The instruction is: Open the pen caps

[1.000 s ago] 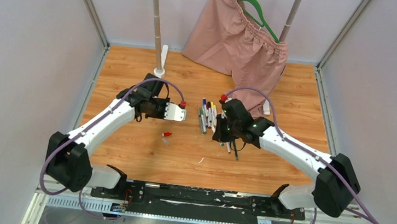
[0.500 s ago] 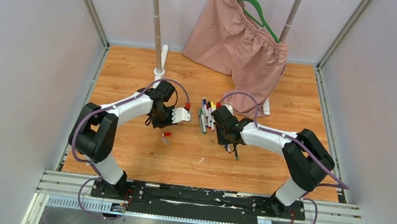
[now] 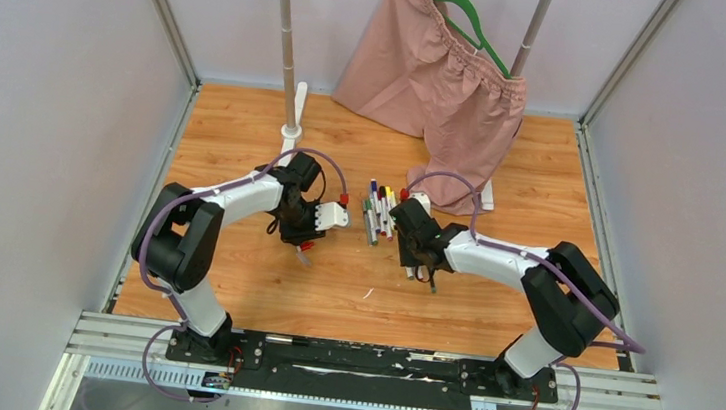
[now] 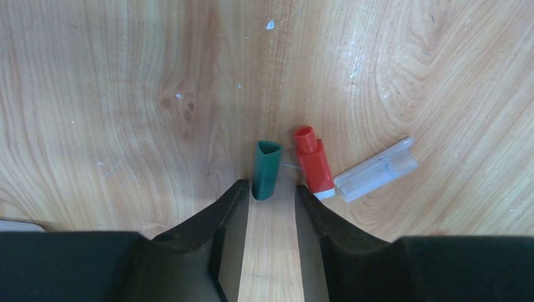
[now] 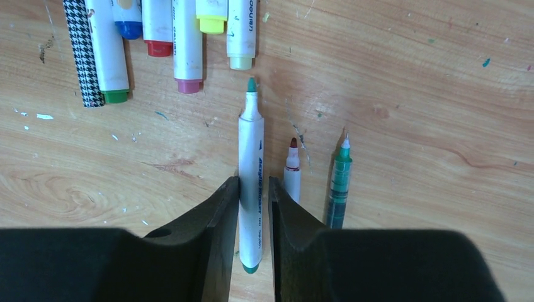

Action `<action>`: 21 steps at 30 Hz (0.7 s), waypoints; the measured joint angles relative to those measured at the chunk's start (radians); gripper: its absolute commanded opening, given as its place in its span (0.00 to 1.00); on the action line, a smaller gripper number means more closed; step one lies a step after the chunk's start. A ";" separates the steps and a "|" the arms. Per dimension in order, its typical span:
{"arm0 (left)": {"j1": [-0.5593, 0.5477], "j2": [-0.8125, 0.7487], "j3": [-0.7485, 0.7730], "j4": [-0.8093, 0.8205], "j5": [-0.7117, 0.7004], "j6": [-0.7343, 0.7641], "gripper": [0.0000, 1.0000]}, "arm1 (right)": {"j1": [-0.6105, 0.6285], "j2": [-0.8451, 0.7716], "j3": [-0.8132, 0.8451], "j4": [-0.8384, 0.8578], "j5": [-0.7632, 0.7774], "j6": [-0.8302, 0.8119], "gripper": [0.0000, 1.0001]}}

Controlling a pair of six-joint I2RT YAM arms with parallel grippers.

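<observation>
1. Top external view: the wooden surface [image 3: 230,293] has grey walls [image 3: 54,135] on its left and right. Pink shorts [image 3: 432,71] on a green hanger [image 3: 478,32] spill over its far edge. Two poles [image 3: 285,37] stand at the back.
2. Bare wood runs along the near strip and down both sides. Both arms fold in toward the middle.
3. From the left wrist, the left fingers [image 4: 227,211] stand apart with nothing between them. A green cap [image 4: 266,170] lies at the centre of the frame, just beyond the tips. A red cap [image 4: 313,160] lies just to its right, and a clear cap [image 4: 376,171] lies beside that.
4. From the right wrist, the right fingers [image 5: 223,201] are slightly apart. They straddle the white barrel of a green-tipped pen [image 5: 250,145], which lies flat and uncapped. A sliver of wood shows between the barrel and the right-hand finger.
5. A red-tipped pen [image 5: 292,170] and a green fineliner [image 5: 340,179] lie to the right of that pen. Their lower ends are hidden behind the finger.
6. The row of pens [image 5: 187,50] along the upper left is cut off by the top edge.
7. From above, the green and clear caps are too small to pick out.
8. Count: three caps, three uncapped pens and seven pens in the row with coloured ends.
</observation>
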 measured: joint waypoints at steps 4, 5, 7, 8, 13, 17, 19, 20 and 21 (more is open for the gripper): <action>0.000 0.000 0.000 -0.008 0.006 0.003 0.39 | 0.000 -0.003 -0.002 -0.005 0.016 0.000 0.21; 0.000 0.000 0.000 -0.014 0.008 0.004 0.39 | 0.000 -0.004 -0.002 -0.008 0.020 0.000 0.20; 0.000 -0.002 0.004 -0.034 0.012 0.007 0.39 | 0.000 -0.008 -0.002 -0.022 0.037 -0.002 0.20; 0.000 -0.004 0.009 -0.049 0.013 0.008 0.39 | 0.000 -0.012 -0.002 -0.032 0.045 -0.005 0.20; 0.000 -0.038 0.088 -0.131 0.018 0.007 0.43 | -0.018 -0.056 -0.022 -0.066 0.069 -0.027 0.21; 0.000 -0.093 0.184 -0.175 0.033 -0.020 0.50 | -0.035 -0.116 -0.025 -0.085 0.072 -0.048 0.27; 0.002 -0.124 0.225 -0.193 0.041 -0.037 0.55 | -0.041 -0.140 -0.018 -0.094 0.071 -0.060 0.36; 0.002 -0.139 0.243 -0.202 0.043 -0.047 0.59 | -0.045 -0.146 -0.003 -0.101 0.065 -0.072 0.37; 0.003 -0.153 0.259 -0.210 0.045 -0.058 0.66 | -0.048 -0.146 0.019 -0.108 0.058 -0.081 0.38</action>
